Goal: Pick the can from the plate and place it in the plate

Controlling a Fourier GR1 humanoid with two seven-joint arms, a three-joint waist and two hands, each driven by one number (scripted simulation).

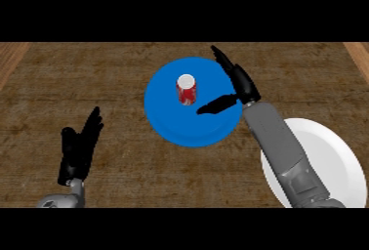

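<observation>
A red can [187, 91] with a silver top stands upright near the middle of a blue plate [167, 122]. My right hand [239, 84] hovers over the plate's right side, open, with fingers stretched toward the far edge and the thumb pointing left at the can, a small gap between them. A white plate [331, 156] lies at the right, partly hidden by my right forearm. At the lower left my left hand [79, 146] rests open, fingers up.
The counter [86, 73] is dark wood with paler strips at its far left and right edges. Nothing else stands on it.
</observation>
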